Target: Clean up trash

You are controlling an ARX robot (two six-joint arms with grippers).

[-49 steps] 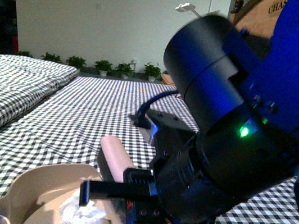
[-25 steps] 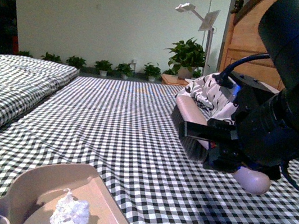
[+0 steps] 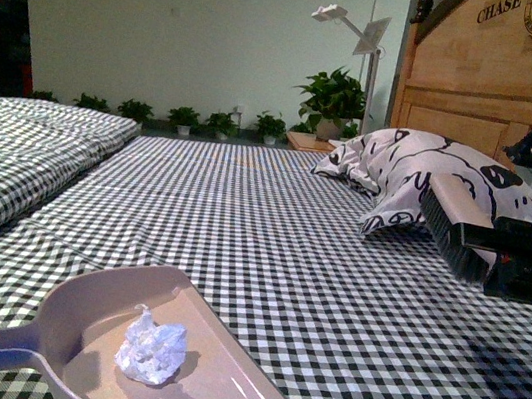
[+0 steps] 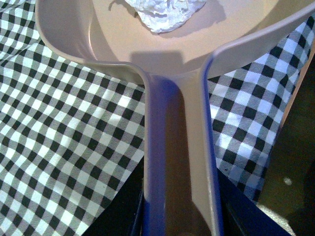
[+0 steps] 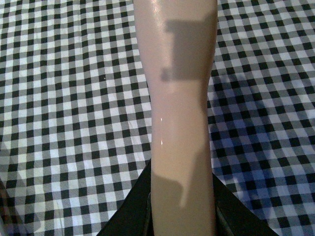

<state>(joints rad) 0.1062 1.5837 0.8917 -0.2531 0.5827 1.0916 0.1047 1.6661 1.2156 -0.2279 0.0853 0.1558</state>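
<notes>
Changing since earlier: the right arm has swung away from the dustpan (image 3: 218, 374) toward the pillow (image 3: 422, 174); a second ago it hung over the pan with the brush (image 3: 459, 230) at the trash (image 3: 153, 349), and half a second ago it was partway across. The pan now shows whole and sits a little higher in the front view than before.
Trash: a crumpled white wad lying inside the dustpan, near its back wall, apart from the brush.
Brush: held up off the cloth, just in front of the pillow, bristles pointing toward the dustpan.
Right gripper (image 5: 182, 216): dark jaws pressed against both sides of the brush's pale handle, pinching it.
Left gripper (image 4: 179, 221): dark jaws flank the dustpan's handle and hold it; the front view shows only a sliver of this arm beside the pan.
Surface: black-and-white checked cloth (image 3: 268, 251) under the dustpan, spreading back to the wall.
Room: wooden headboard (image 3: 487, 83) behind the pillow, potted plants (image 3: 333, 99) along the far wall beyond the dustpan, a white lamp (image 3: 358, 32) above them.
Left wrist view only: the handle joining the pan's back wall, with the wad just past it.
Right wrist view only: the smooth handle over the cloth, crossed by gripper shadows; bristles out of sight.
</notes>
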